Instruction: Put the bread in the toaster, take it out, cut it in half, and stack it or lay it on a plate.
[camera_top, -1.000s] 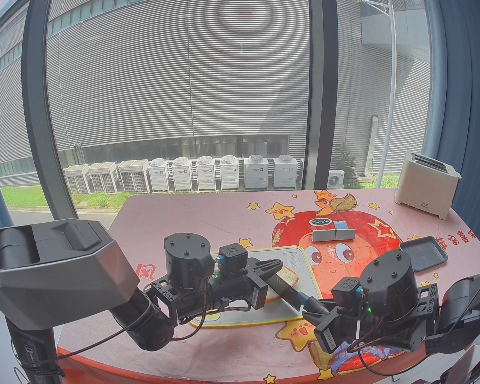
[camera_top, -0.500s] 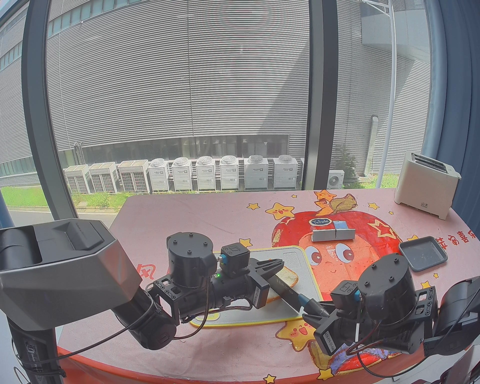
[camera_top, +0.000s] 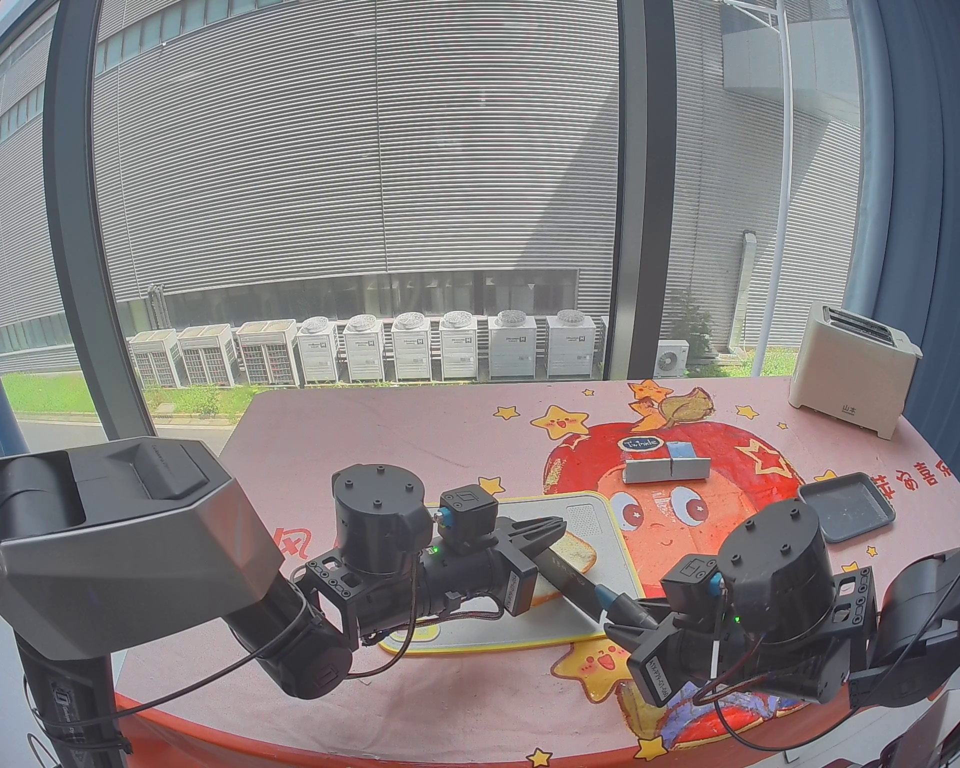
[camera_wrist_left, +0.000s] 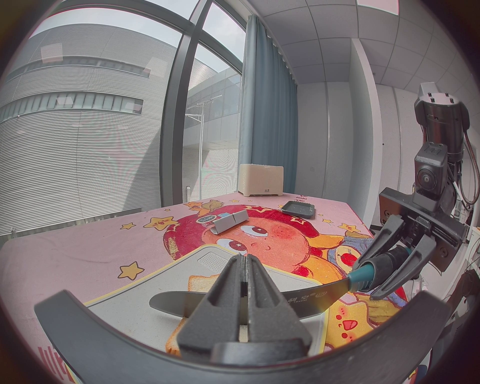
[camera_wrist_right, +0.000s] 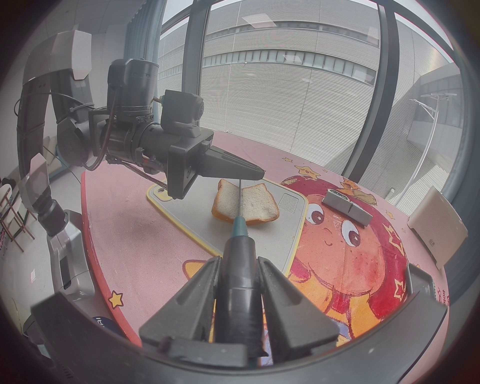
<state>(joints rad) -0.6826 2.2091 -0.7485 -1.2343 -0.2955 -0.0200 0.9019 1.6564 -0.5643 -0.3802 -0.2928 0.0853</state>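
Right fingers (camera_wrist_right: 192, 302) clamp knife (camera_wrist_left: 315, 299) (partly hidden by closed left fingers (camera_wrist_left: 225, 300)) across bread (camera_wrist_right: 255, 202).

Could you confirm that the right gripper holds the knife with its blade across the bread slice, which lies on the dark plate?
Not quite: the bread slice lies on the cutting board, not the dark plate, as the right wrist view shows. The right gripper does hold the knife with its blade across the slice.
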